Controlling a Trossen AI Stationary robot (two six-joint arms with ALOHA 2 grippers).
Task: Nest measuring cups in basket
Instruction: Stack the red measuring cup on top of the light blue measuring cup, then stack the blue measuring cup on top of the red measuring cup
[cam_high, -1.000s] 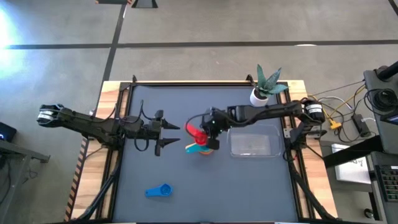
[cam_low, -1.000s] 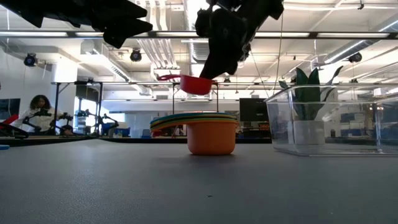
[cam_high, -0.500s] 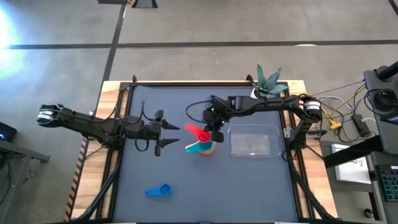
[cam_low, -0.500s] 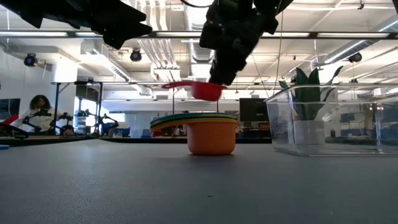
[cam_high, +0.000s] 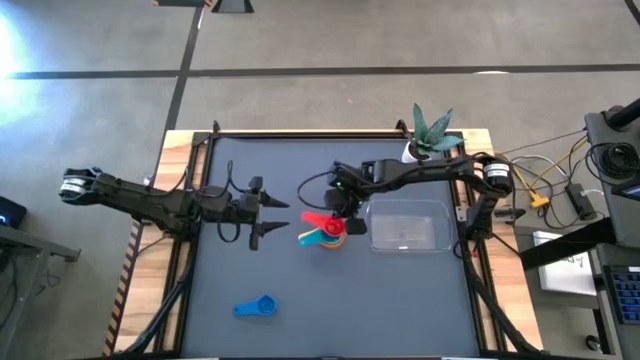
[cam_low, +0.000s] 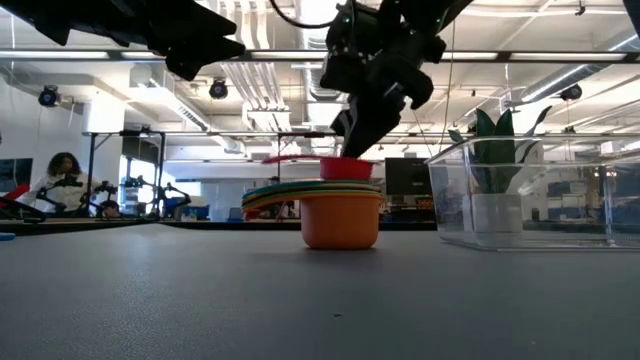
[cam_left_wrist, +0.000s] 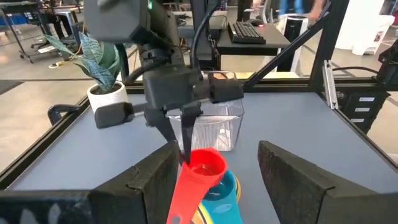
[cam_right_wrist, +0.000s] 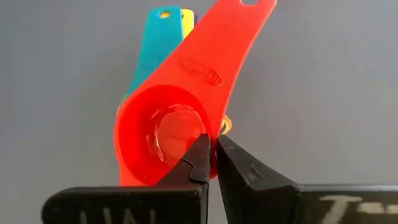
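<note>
From above, the right gripper (cam_high: 343, 212) sits over the middle of the table, pinching the rim of the red cup (cam_high: 331, 226), which rests on the stack of cups (cam_high: 326, 238) just left of the clear basket (cam_high: 404, 227); the red handle points left, toward the left gripper (cam_high: 277, 217), which waits near the stack with its fingers spread and nothing in them; a blue cup (cam_high: 256, 307) lies alone, well apart, near the front edge; a white plant pot (cam_high: 416, 154) stands behind the basket.

At table height, the red cup (cam_low: 345, 167) is seated in the top of the stack (cam_low: 335, 210), its bowl upright and its handle level; the right gripper (cam_low: 358, 128) comes down on it from above; the basket (cam_low: 535, 190) stands beside the stack, apart from it, and I cannot make out any cups inside it.

Across the left wrist camera, the red cup (cam_left_wrist: 202, 169) shows its long handle running toward this arm's own fingers (cam_left_wrist: 149, 180), with a teal cup (cam_left_wrist: 225, 193) under it; the right gripper's dark fingers meet at the bowl's left rim.

Close up from the right wrist, its fingers (cam_right_wrist: 200, 163) are nearly closed, clamped on the red cup's wall (cam_right_wrist: 161, 134); teal and yellow handles fan out beneath.

Judging by this, release comes next, then the blue cup; the left arm is nearer it.
</note>
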